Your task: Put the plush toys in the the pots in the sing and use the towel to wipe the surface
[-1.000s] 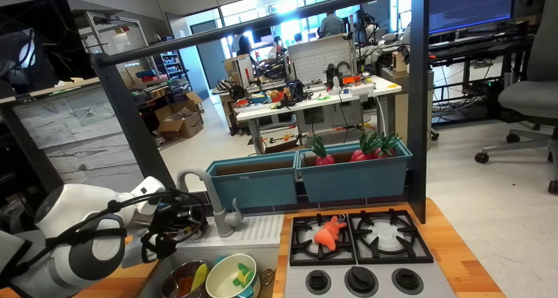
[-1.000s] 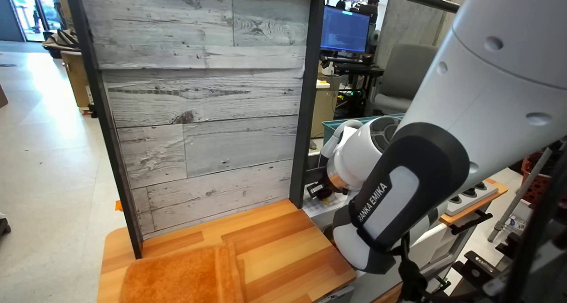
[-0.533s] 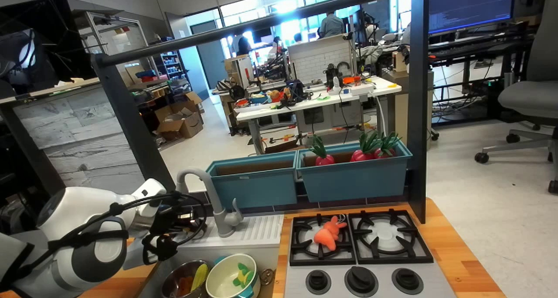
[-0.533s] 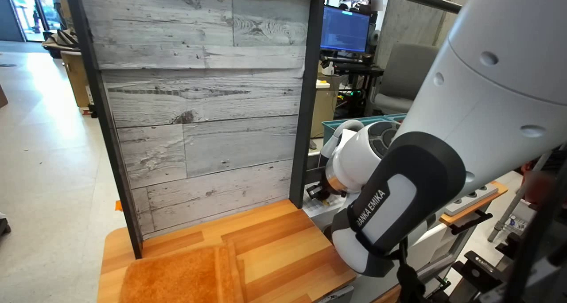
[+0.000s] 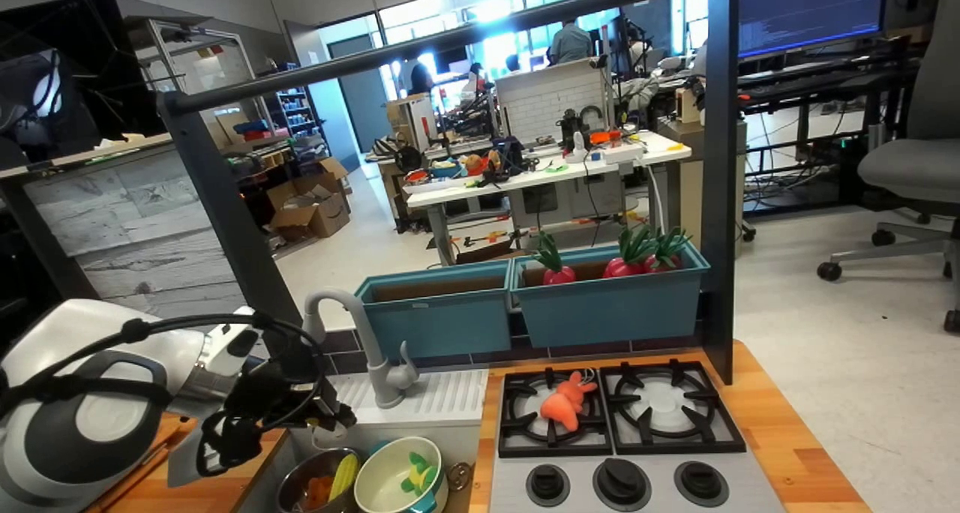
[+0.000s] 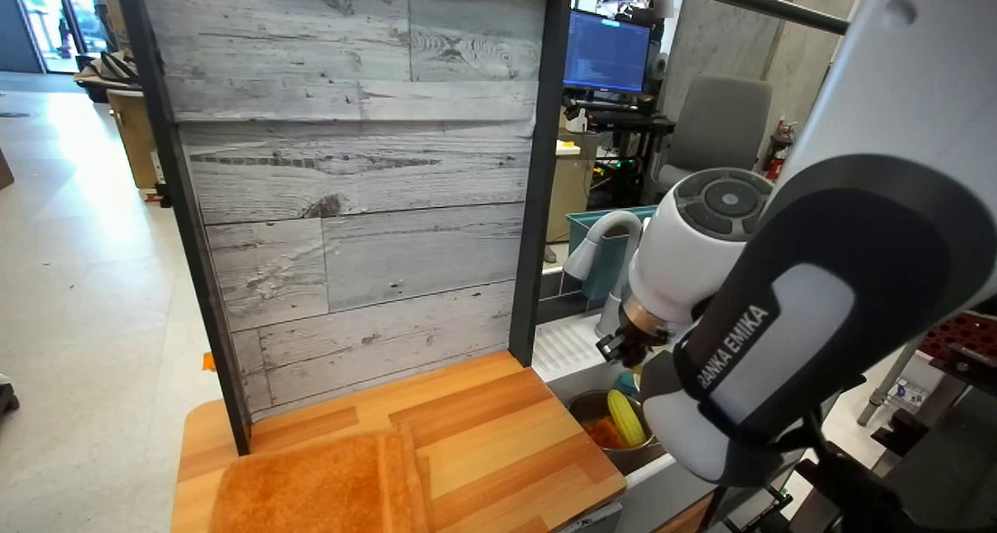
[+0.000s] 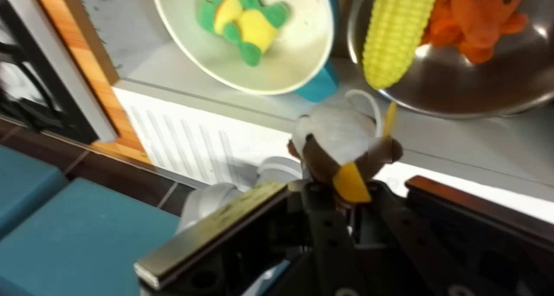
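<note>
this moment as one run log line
jaws: shut on white-brown plush | metal pot: yellow corn, orange plush | cream pot: green-yellow plush | stove: coral plush | towel: on countertop

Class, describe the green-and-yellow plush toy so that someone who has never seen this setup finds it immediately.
From the stove, move to the grey sink beside it. Inside, look in the cream pot, not the shiny metal pot. The plush toy there has green limbs around a yellow body, unlike the orange toy in the metal pot.
</note>
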